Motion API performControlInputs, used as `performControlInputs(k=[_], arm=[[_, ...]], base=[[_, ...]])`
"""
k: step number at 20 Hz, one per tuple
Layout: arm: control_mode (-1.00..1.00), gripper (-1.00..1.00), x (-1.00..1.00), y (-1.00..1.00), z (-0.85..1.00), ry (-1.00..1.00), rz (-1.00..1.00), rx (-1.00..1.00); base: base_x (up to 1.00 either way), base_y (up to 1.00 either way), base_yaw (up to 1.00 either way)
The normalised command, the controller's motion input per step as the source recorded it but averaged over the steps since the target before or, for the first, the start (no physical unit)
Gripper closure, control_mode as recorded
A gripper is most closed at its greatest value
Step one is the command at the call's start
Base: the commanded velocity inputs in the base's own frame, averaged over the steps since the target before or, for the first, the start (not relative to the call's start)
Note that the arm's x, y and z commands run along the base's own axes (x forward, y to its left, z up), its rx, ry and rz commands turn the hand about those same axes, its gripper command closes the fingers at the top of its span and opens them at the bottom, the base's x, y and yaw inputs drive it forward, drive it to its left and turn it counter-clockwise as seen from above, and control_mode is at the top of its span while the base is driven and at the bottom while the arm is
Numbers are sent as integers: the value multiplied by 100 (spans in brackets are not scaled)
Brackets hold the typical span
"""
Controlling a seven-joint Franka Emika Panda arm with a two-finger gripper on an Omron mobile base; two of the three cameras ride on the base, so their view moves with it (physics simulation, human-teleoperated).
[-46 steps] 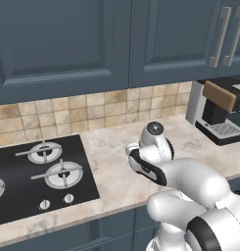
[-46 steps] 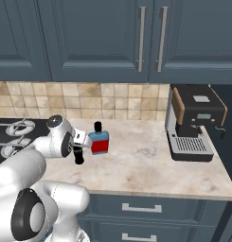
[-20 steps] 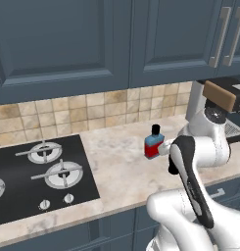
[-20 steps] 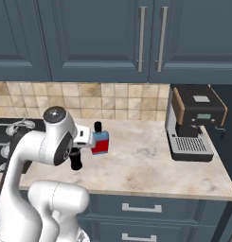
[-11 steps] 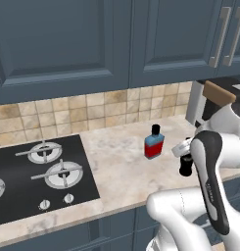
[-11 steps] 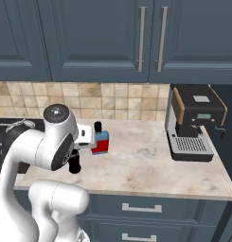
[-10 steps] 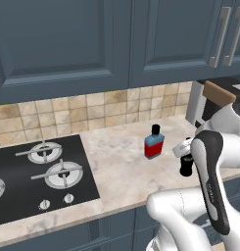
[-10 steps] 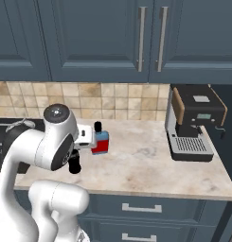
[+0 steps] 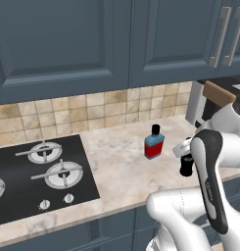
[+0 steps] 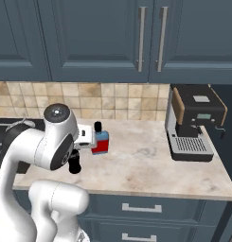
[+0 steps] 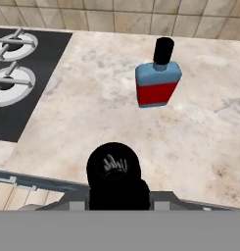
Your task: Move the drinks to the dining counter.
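Observation:
My gripper (image 11: 116, 188) is shut on a small black bottle (image 11: 114, 169), seen from above its round top, near the front edge of the marble counter. The black bottle (image 9: 186, 164) hangs under the white hand, left of the blue bottle; it is the dark shape (image 10: 74, 163) in the right base view. A flat blue bottle (image 11: 158, 83) with a red label and black cap stands upright on the counter, apart from the gripper. The same blue bottle (image 9: 154, 143) (image 10: 101, 140) stands mid-counter. The dining counter is out of view.
A black gas stove (image 9: 40, 171) is set in the marble counter (image 9: 121, 171) to the left. A black coffee machine (image 10: 193, 124) stands at the counter's right end. Tiled backsplash (image 9: 92, 110) and dark blue cupboards (image 10: 112, 38) close the back.
The arm has swung from in front of the blue bottle toward the counter's front edge, carrying the black bottle. The blue bottle has not moved.

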Motion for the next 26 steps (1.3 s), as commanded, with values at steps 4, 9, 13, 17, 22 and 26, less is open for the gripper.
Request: performControlInputs(k=[4, 9, 13, 17, 22, 26], arm=[[100, 100, 0, 0, 0, 0, 0, 0], [100, 100, 0, 0, 0, 0, 0, 0], [100, 100, 0, 0, 0, 0, 0, 0], [100, 100, 0, 0, 0, 0, 0, 0], [100, 100, 0, 0, 0, 0, 0, 0], [100, 100, 0, 0, 0, 0, 0, 0]], base=[[0, 0, 0], [-47, -9, -16], [-76, -31, -51], [-37, -40, -63], [2, -45, -85], [1, -35, -89]])
